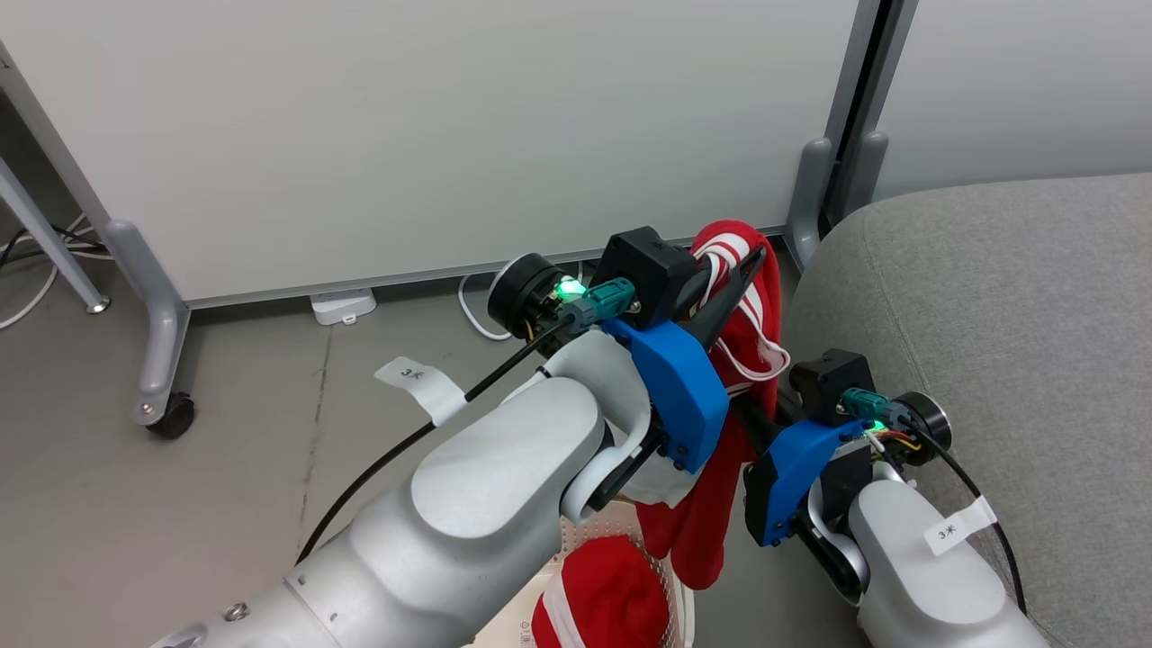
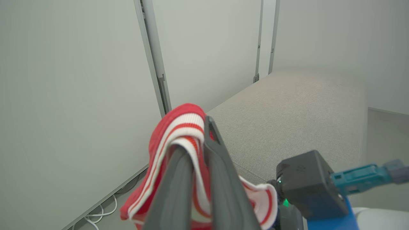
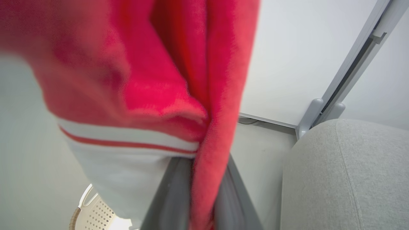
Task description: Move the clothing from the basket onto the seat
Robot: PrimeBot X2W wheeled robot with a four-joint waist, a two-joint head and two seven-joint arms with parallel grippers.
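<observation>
Soft red fabric garment (image 1: 751,310) w/ white stripes + white panel. 2nd red garment (image 1: 598,594), white stripe, at 6 o'clock. Cream-white perforated plastic basket (image 3: 99,209), brown rim. Light-grey upholstered seat (image 1: 990,297), plain.

walls: white partition panels (image 1: 432,135), grey castered feet (image 1: 157,360) | floor (image 1: 225,504): dull grey | white cables (image 1: 464,310) by panel base

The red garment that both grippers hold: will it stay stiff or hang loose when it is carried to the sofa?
Probably floppy: the red garment folds over the left gripper and hangs down in loose folds. It looks light, since two narrow pinches hold it. Its lower end may drag on the basket rim.
</observation>
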